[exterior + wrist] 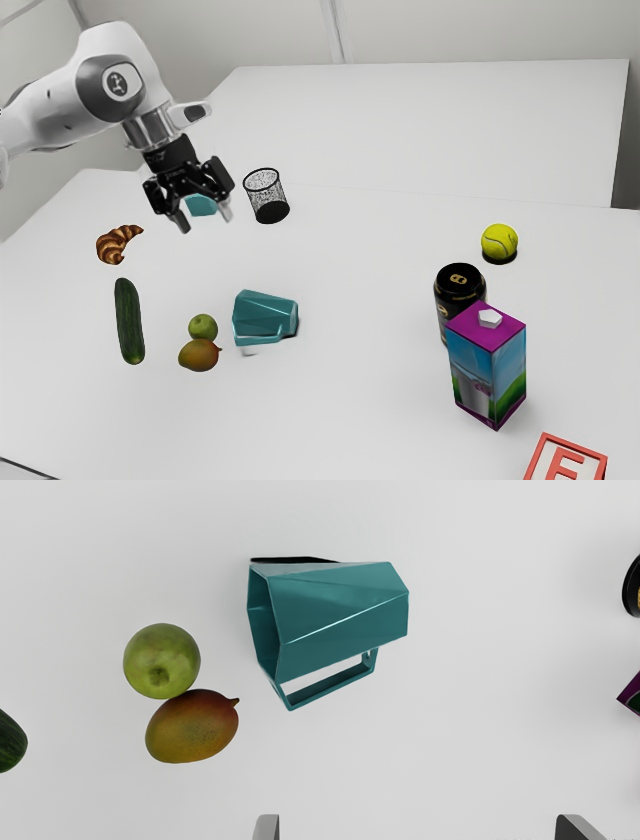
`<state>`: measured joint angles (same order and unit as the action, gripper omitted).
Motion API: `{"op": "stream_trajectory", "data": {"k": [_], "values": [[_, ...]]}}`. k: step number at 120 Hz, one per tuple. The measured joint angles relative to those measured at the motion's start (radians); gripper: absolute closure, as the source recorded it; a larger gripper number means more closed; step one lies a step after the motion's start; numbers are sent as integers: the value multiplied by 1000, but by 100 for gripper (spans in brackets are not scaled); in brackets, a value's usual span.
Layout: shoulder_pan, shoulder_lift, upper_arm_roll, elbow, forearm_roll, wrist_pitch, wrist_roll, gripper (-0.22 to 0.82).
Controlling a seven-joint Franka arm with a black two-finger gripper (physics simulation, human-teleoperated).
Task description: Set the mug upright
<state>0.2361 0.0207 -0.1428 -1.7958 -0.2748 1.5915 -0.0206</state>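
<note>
Gripper (206, 218) raised, fingers spread, exterior view's far left; mug (265, 314) nearer, lying on its side.

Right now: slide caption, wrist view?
Teal mug on its side, mouth toward green fruit and mango, gripper open above the table.

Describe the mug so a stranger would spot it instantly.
On the white table, find a green fruit and a reddish mango. Beside them, a teal mug lies on its side, mouth toward the fruit. Unlike those smooth neighbours, it has flat facets and a handle.
</note>
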Motion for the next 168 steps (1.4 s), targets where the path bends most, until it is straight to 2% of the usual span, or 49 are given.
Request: {"op": "stream_trajectory", "data": {"k": [43,81,104,136,168], "values": [[142,50,-1,-211,-156,140,159,0],[143,121,-1,-312,-334,323,430,0],[142,159,-2,-331,-388,393,576,0],[142,203,-4,-347,-456,411,715,1],[150,213,-4,-349,-512,343,805,19]]}}
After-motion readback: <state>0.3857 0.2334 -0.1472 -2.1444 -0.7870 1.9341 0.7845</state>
